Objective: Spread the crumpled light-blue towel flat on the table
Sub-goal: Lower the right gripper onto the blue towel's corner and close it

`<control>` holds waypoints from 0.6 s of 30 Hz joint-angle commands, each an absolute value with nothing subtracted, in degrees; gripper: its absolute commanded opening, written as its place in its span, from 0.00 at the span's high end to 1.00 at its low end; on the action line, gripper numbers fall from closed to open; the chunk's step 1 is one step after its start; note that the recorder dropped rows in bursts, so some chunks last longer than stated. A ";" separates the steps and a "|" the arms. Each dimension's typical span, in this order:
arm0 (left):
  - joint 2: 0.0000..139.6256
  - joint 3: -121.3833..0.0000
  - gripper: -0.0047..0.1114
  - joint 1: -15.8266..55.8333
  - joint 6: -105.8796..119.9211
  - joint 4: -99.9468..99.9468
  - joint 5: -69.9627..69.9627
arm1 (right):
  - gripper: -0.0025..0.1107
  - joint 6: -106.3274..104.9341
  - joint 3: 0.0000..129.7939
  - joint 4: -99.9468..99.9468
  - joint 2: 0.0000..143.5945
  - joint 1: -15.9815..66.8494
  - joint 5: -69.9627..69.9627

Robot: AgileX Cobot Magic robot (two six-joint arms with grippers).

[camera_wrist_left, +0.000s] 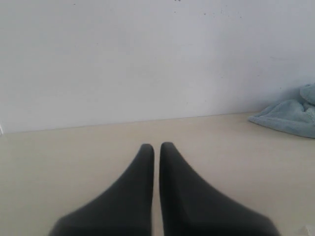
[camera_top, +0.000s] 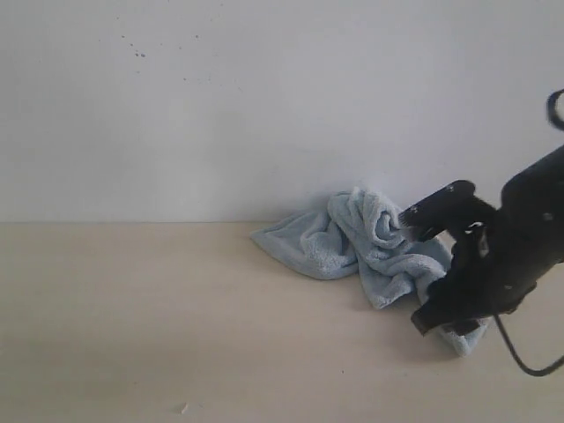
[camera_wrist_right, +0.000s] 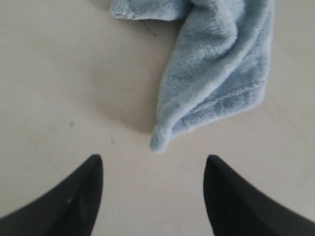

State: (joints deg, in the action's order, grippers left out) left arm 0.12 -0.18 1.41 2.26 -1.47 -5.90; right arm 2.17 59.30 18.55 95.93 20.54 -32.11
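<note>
**Towel Bunched at Rear Right of Table; Right Gripper Open Above One Corner**

The towel (camera_top: 361, 247) lies crumpled on the table (camera_top: 176, 335), right of centre and close to the white wall (camera_top: 264, 106) behind it. It is bunched into raised folds in the middle. One flatter lobe extends to the left, and another runs forward and to the right.

In the right wrist view, a pointed corner of the towel (camera_wrist_right: 221, 73) rests on the tabletop and points toward the gap between the fingers. The corner is clear of both fingers.

The right gripper (camera_wrist_right: 153, 162) has its jaws set wide apart and holds nothing. In the exterior view, the right gripper (camera_top: 414, 269) hangs over the towel's right-hand part and hides some of it. Whether any part of the gripper touches the cloth there cannot be determined.

The left gripper (camera_wrist_left: 156, 146) has its fingers drawn together with only a narrow slit between them, and nothing is held. It is held well above bare tabletop, well apart from the towel (camera_wrist_left: 290, 118), which appears only at the edge of the left wrist view.
</note>
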 commanded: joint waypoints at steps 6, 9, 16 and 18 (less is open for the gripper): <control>0.00 0.00 0.92 1.28 2.02 -1.06 -5.88 | 0.48 6.76 67.31 24.75 110.66 20.56 -30.21; 0.00 0.00 0.92 1.28 2.02 -1.06 -5.88 | 0.48 13.60 67.29 31.62 110.97 20.56 -30.56; 0.00 0.00 0.92 1.28 2.02 -1.06 -5.88 | 0.48 15.83 67.29 30.96 110.97 19.81 -32.24; 0.00 0.00 0.92 1.28 2.02 -1.06 -5.88 | 0.48 15.71 67.29 30.02 111.19 19.81 -31.53</control>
